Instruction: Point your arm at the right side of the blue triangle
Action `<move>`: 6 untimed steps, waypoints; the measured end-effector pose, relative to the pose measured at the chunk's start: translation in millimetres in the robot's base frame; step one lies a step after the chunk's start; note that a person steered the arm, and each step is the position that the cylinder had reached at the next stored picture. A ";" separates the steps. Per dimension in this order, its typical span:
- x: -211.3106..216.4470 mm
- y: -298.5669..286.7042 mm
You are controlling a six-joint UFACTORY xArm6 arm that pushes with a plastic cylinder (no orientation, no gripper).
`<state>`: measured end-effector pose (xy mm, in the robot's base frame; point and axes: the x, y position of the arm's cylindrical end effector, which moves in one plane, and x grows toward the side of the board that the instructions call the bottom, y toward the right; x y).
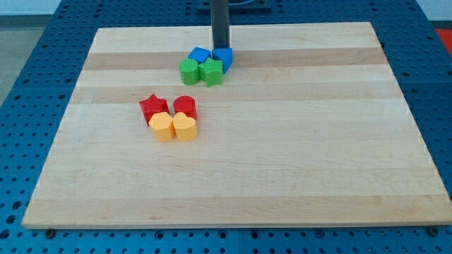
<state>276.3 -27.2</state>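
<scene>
Two blue blocks lie near the board's top middle. The left one [199,55] looks like a cube. The right one [224,58], wedge-like, seems to be the blue triangle. My tip [221,49] stands right at the top edge of the blue triangle, directly behind it. It appears to touch the triangle. The triangle hides the rod's tip. A green round block [188,71] and a green block with ridged sides [211,73] sit directly below the blue pair, touching them.
A red star [153,107] and a red round block [185,106] sit left of centre. A yellow hexagon-like block [162,127] and a yellow heart [185,127] sit just below them. The wooden board [318,141] rests on a blue perforated table.
</scene>
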 end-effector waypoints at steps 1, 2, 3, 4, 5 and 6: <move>1.0 0.0; -21.5 29.2; -37.4 80.1; -17.4 99.4; 6.0 99.5; 13.3 87.7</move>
